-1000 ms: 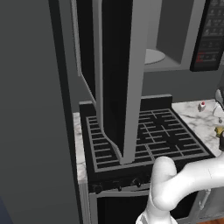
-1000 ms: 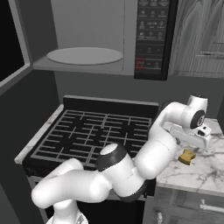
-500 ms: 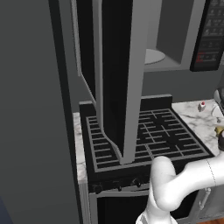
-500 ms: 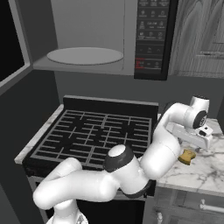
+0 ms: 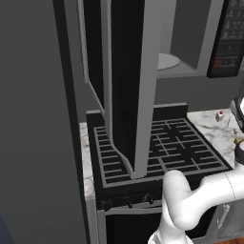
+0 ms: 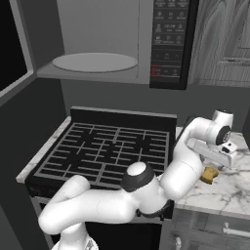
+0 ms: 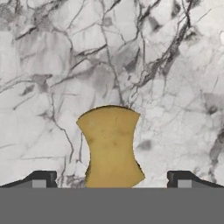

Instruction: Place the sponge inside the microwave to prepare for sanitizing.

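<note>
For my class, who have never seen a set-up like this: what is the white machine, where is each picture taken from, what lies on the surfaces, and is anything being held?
This is a rendered kitchen. The white jointed machine is a robot arm. Two pictures come from cameras on its base, behind it to the left and right. The third looks along its hand; the two dark fingers stand wide apart. A yellow-tan sponge lies on the marble counter, between the fingers but not gripped, so nothing is held. Left of the counter is a black stove. Above it the microwave stands open, its round turntable bare. A small red-capped bottle stands on the counter.
</note>
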